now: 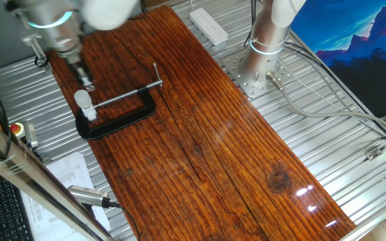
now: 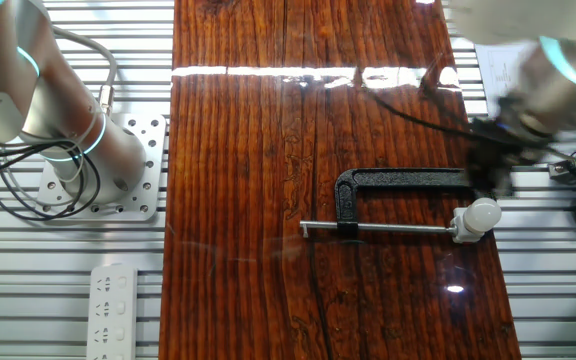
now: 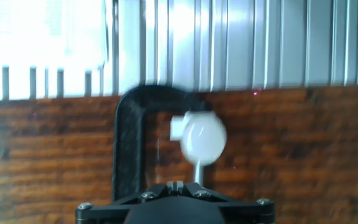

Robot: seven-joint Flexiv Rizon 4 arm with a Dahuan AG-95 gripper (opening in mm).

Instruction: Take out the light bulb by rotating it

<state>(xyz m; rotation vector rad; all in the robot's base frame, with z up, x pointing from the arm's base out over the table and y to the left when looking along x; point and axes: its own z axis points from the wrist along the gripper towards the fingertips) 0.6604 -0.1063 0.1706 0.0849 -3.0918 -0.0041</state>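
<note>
The light bulb (image 1: 83,100) stands apart from the fingers (image 1: 86,84), which hover just beside and above it at the edge of the wooden counter (image 1: 200,147); the hand view shows the bulb (image 3: 202,138) ahead of the hand with open space around it. The fingers are closed. The arm reaches in from the counter's edge, its hand pointing downward. The bulb is small, frosted white and round-topped, seated in a white socket (image 1: 90,112) held at the mouth of a black clamp (image 1: 116,114), beside the clamp's steel screw rod.
</note>
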